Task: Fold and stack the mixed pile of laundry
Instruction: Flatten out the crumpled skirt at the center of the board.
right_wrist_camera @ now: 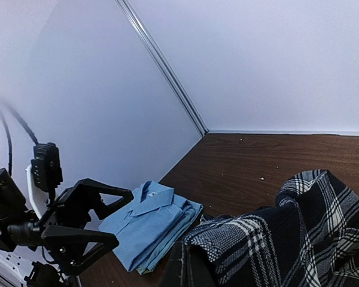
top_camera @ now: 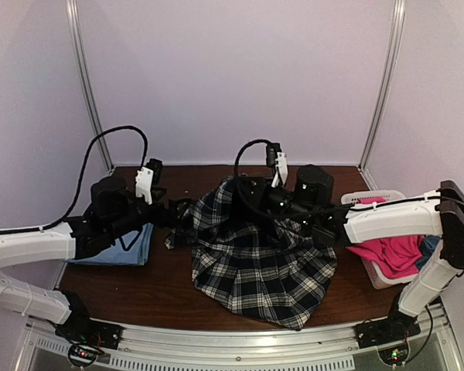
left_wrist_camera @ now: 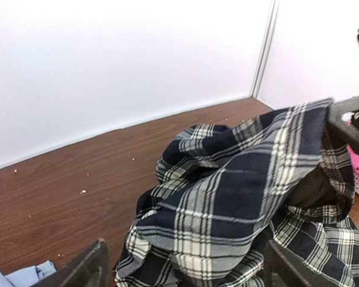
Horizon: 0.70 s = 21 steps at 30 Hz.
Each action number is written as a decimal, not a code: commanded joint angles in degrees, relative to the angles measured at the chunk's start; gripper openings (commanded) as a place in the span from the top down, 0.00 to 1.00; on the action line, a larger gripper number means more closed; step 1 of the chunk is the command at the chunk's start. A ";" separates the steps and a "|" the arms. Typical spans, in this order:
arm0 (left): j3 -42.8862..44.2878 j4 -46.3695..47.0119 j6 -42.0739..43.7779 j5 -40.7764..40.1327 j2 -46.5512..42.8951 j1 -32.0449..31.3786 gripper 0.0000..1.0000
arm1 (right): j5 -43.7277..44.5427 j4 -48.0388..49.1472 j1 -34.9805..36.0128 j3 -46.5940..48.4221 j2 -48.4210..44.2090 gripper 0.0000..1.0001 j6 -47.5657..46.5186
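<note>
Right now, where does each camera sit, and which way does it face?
Top external: above and behind the arm bases, looking down on the table; both arms show.
Left wrist: on the left arm, facing right toward the plaid shirt; its own fingers show, apart.
Right wrist: on the right arm, facing left toward the folded light blue shirt and the open left gripper; the right gripper shows, shut on the plaid shirt.
Shared: all three see the plaid shirt.

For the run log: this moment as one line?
left tool open, empty | right tool shut on plaid shirt | light blue shirt folded at left | pink trousers in basket
</note>
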 commanded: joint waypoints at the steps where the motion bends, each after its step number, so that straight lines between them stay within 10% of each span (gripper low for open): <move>1: -1.48 7.23 -1.76 -16.94 1.08 -9.00 0.03 | -1.18 3.80 0.00 3.33 3.49 1.00 3.34; 21: 20.92 4.49 -5.72 -42.85 31.57 -21.51 0.02 | 1.22 5.64 0.13 4.71 6.63 1.00 7.38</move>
